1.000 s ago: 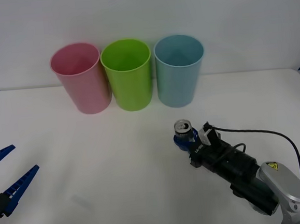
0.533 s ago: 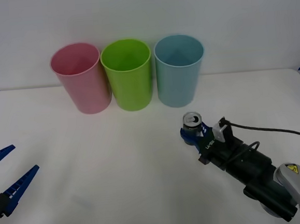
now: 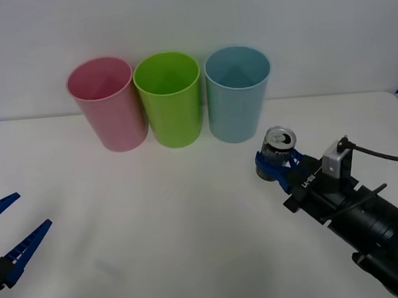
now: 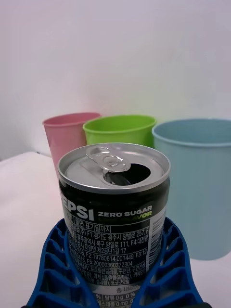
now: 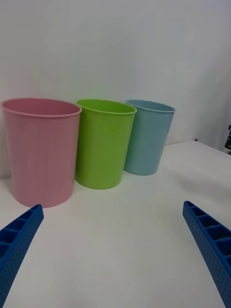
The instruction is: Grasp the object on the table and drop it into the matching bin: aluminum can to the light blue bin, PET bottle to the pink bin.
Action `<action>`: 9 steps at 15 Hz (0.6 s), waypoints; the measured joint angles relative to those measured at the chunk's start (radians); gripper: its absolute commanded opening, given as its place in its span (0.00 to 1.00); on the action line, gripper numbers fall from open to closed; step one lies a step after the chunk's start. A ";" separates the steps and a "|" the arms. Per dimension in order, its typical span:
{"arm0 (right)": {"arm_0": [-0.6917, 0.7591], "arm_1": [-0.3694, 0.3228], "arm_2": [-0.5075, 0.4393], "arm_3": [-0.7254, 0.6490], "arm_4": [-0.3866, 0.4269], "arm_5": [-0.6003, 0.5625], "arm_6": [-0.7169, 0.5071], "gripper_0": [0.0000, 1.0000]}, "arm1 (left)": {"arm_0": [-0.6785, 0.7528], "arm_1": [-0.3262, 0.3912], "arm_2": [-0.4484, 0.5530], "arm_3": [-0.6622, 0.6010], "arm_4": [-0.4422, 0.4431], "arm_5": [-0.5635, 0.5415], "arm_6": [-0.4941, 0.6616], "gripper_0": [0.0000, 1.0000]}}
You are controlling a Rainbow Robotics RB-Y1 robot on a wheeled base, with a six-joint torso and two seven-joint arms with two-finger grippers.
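My right gripper (image 3: 277,163) is shut on the aluminum can (image 3: 279,145), holding it upright above the white table (image 3: 191,219), just in front of and to the right of the light blue bin (image 3: 238,94). In the right wrist view the can (image 4: 114,211) has a shiny top with an open pull-tab hole and a dark label, clasped between the blue ribbed fingers (image 4: 53,269). The light blue bin (image 4: 202,183) stands close behind it. The pink bin (image 3: 107,103) is leftmost in the row. My left gripper (image 3: 9,236) stays open at the front left.
A green bin (image 3: 169,98) stands between the pink and light blue bins, all three touching in a row at the back of the table. A black cable runs from the right wrist. The left wrist view shows the pink bin (image 5: 41,149), green bin (image 5: 103,142) and light blue bin (image 5: 147,137).
The right gripper has lifted the can and carried it back and to the right, closer to the light blue bin. The left arm has not moved.
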 measured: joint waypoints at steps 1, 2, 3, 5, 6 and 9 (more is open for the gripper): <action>0.001 -0.008 -0.012 -0.026 0.000 0.001 -0.028 0.00 | 0.000 0.000 0.000 0.000 0.000 0.000 0.000 1.00; 0.000 -0.015 -0.029 -0.051 0.000 0.002 -0.059 0.00 | 0.000 0.000 0.000 0.000 0.000 0.000 0.000 1.00; -0.003 -0.022 -0.045 -0.069 0.000 0.003 -0.081 0.00 | 0.000 0.000 0.000 0.000 0.000 0.000 0.000 1.00; -0.021 -0.037 -0.073 -0.088 0.001 0.004 -0.110 0.00 | 0.000 0.000 0.000 0.000 0.000 0.000 0.000 1.00; -0.038 -0.044 -0.082 -0.089 0.001 0.009 -0.115 0.00 | 0.000 0.000 0.000 0.000 0.000 0.000 0.000 1.00; -0.104 -0.075 -0.084 -0.082 0.002 0.060 -0.137 0.00 | 0.000 0.000 0.000 0.000 0.000 0.000 0.000 1.00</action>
